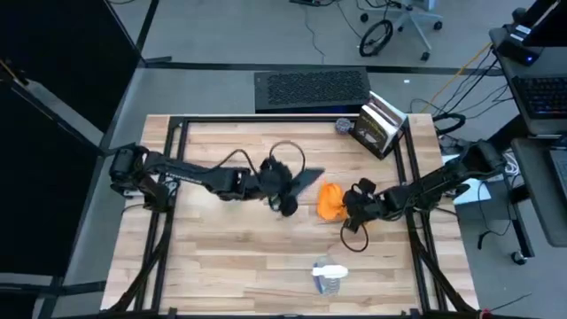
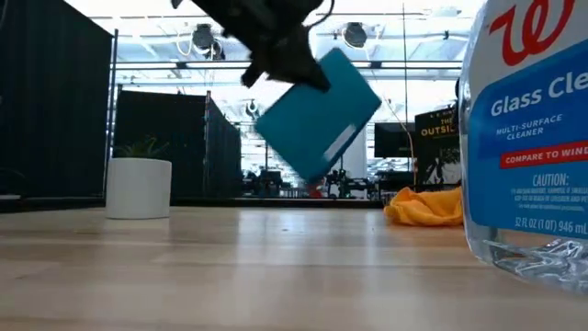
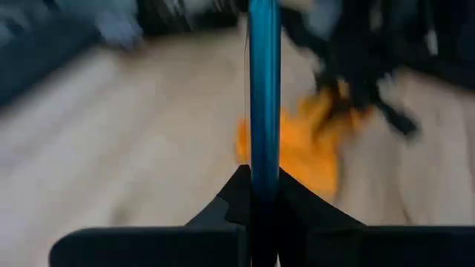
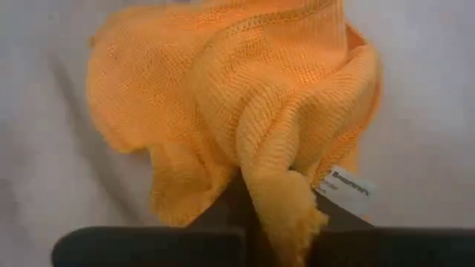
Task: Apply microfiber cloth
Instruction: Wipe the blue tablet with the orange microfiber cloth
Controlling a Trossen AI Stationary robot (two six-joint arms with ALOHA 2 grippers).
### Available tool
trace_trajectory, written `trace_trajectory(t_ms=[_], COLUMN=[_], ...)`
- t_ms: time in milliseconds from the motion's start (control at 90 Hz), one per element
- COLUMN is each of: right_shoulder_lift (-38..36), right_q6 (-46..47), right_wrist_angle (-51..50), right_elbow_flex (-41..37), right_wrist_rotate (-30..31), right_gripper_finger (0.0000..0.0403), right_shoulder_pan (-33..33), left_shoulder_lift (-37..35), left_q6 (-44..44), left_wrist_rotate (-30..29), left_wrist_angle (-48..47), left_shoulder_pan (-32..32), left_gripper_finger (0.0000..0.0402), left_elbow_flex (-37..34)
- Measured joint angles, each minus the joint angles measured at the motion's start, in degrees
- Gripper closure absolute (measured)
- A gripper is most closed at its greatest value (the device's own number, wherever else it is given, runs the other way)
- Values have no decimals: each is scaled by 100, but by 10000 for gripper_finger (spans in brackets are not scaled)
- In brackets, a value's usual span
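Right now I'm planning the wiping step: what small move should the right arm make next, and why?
Probably lift the microfiber cloth toward the tablet. The right gripper is pinching a fold of it on the table, while the left gripper holds the tablet tilted in the air beside it.

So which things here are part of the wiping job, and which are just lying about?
In use:
- orange cloth, pinched by the right end effector
- tablet, held off the table by the left end effector

Lying about:
- spray bottle
- books
- white pot

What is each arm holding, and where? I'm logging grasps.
Left tool pinches the tablet by its edge; right tool grips a fold of the microfiber cloth.
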Motion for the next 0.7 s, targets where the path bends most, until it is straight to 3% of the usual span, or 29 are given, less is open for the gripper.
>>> trace_trajectory(t_ms=[322,533,700], right_shoulder_lift=[-960,-1279,-1190], right_q6=[-2171,-4091,-5214], right_wrist_angle=[666,2285,3573], right_elbow_flex=[654,704,697], right_wrist_rotate=[1976,2125,1794], right_gripper_finger=[397,397,395], right_shoulder_pan=[-49,-307,-783], left_shoulder_lift=[7,17,59], left_q6=[369,268,141], left_wrist_rotate=[670,693,772], left_wrist_angle=[1431,2082,2810], left_shoulder_pan=[792,884,866], left_gripper_finger=[393,393,393], left_elbow_flex=[0,0,0])
